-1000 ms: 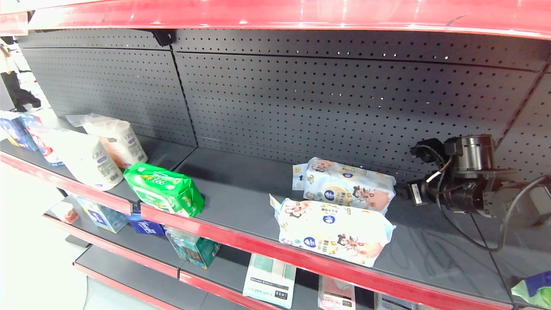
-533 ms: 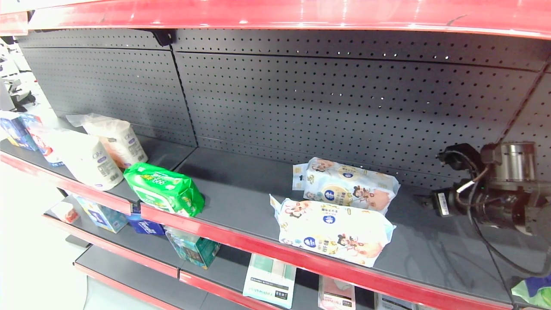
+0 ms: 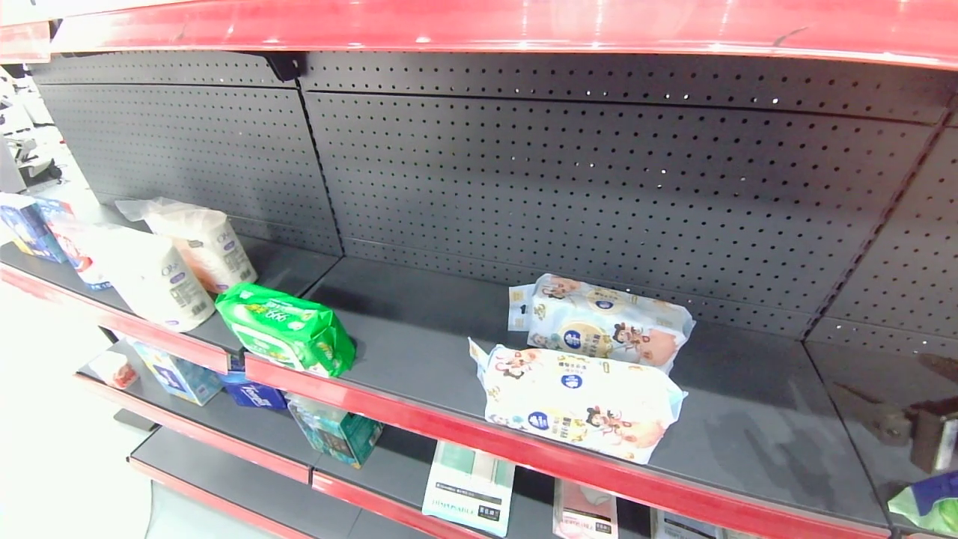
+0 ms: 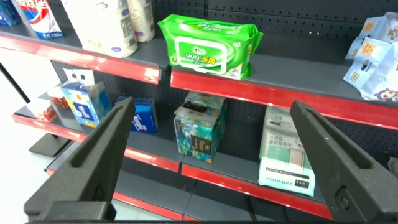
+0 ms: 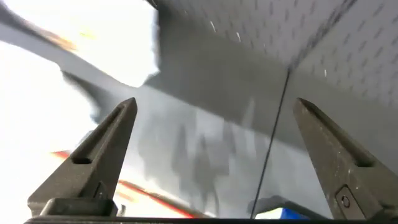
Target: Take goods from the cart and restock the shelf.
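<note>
On the shelf (image 3: 419,329), well to the right of the green wipes pack (image 3: 286,328), two cartoon-printed wipes packs lie close together, one (image 3: 576,400) at the red edge and the other (image 3: 605,323) behind it. From the left wrist, the left gripper (image 4: 211,106) faces the green pack, jaws wide and empty. From the right wrist, the right gripper (image 5: 216,102) is likewise spread over bare shelf board.

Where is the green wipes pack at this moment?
In the head view the green wipes pack lies on the left, at the front edge of the shelf, right beside the white roll pack and well left of the cartoon-printed packs.
</note>
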Controlling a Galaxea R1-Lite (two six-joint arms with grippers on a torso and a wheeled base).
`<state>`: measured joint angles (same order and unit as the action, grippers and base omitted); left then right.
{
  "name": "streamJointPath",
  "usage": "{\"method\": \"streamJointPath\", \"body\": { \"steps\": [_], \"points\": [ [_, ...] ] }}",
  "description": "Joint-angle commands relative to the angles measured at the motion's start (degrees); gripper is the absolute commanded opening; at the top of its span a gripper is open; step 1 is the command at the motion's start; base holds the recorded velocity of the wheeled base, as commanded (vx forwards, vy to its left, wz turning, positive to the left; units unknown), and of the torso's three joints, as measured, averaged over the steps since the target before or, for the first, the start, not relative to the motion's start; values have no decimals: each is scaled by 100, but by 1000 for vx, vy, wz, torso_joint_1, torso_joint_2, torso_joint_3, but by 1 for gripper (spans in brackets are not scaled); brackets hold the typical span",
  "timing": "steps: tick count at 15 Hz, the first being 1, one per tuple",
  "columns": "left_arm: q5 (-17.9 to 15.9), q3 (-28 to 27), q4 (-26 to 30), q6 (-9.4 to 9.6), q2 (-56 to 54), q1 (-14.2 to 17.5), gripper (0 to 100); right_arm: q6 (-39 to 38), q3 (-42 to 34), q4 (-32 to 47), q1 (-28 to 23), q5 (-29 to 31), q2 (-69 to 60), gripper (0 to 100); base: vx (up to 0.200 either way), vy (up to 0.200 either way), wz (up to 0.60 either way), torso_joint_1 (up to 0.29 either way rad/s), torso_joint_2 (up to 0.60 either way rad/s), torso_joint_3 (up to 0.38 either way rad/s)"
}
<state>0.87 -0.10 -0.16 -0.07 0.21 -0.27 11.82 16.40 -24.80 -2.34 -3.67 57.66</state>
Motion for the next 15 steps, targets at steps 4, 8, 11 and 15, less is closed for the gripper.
{"method": "streamJointPath", "body": {
  "steps": [4,8,11,15],
  "points": [
    [1,10,-2,-1,-3,0,100,171,-1227,256,-161,-547,-3226,100,0,0,0,0,0,0],
    [1,1,-2,-1,-3,0,100,-119,-1534,1961,-161,-521,-5300,100,0,0,0,0,0,0],
    [1,1,-2,-1,-3,0,100,-356,-1640,2154,-161,-398,-5239,100,0,0,0,0,0,0],
    [-16,1,7,7,6,0,100,-849,-1640,2163,-161,-433,-5239,100,0,0,0,0,0,0]
  ]
}}
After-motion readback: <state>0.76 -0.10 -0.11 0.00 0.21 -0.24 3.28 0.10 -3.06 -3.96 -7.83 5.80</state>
